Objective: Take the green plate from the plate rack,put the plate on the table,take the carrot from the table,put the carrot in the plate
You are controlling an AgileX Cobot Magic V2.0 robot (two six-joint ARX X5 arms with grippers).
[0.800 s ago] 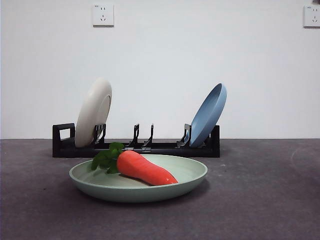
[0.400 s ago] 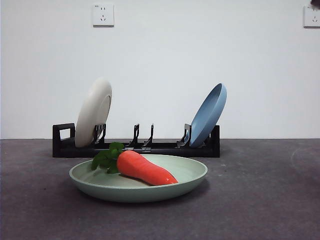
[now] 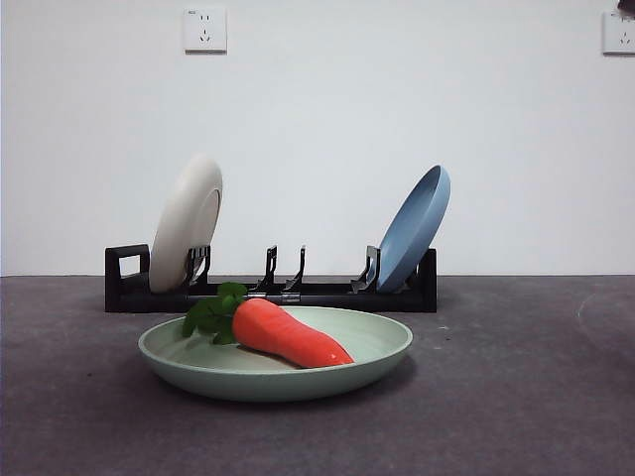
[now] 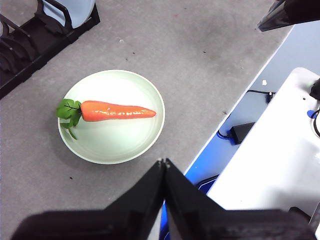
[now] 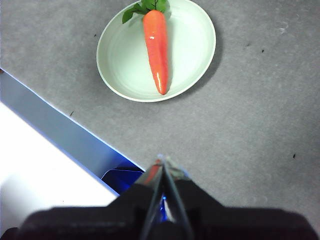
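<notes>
Mottled grey table (image 3: 516,397), tapered carrot (image 3: 288,334) in matte round green plate (image 3: 372,345); both end effectors pinched together, empty.

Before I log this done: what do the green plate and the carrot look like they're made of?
Green plate: likely matte plastic or a fibre composite; even pale colour, soft sheen, no glaze glare.
Carrot: looks like a moulded plastic toy; smooth glossy orange skin with a bright highlight near the tip in the right wrist view. Its leaves look like thin plastic or fabric; I can't tell which.
</notes>
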